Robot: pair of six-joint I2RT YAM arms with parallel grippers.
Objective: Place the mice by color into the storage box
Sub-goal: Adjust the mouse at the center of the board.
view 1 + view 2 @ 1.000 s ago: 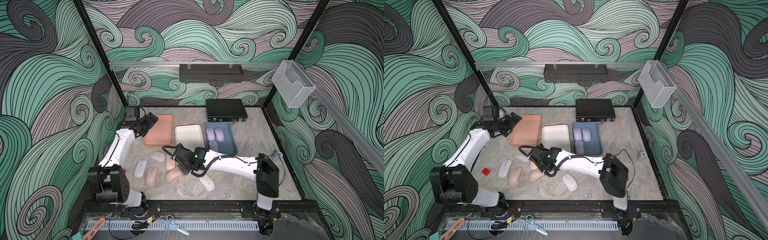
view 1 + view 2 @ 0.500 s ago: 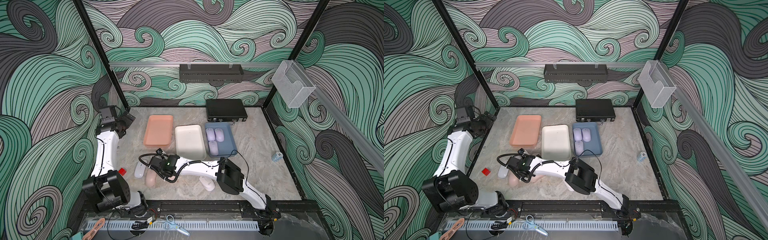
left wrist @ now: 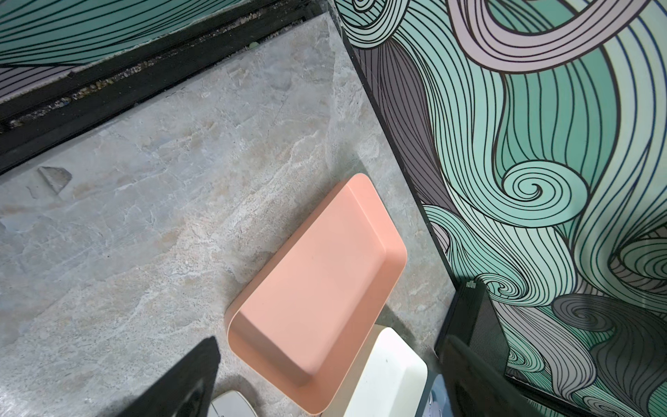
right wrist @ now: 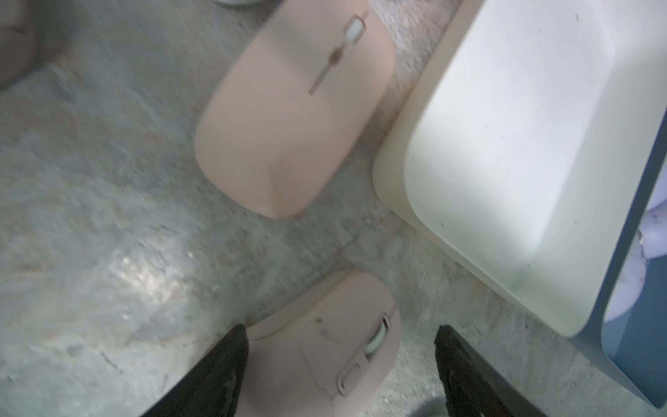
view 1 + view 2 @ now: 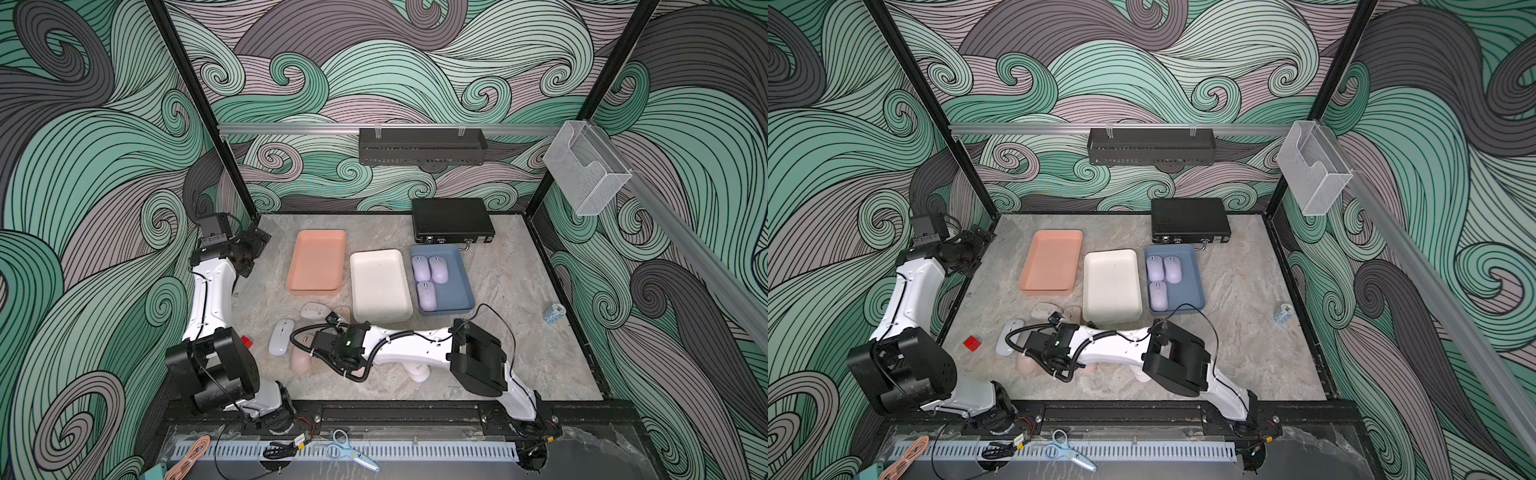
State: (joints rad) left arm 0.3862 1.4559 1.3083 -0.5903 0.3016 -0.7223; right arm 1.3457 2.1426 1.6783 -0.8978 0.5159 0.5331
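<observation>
right gripper (image 4: 341, 335), jaws apart, straddles pink mouse (image 4: 325, 361) cut off by frame

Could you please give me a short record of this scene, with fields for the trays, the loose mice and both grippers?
blue tray: holds three lavender mice
pink tray: empty
white tray: empty
whitish mice: three, loose on the table
pink mice: three, loose on the table
right gripper: open, jaws astride a pink mouse, not closed on it
left gripper: open, holding nothing, near the back left corner
</observation>
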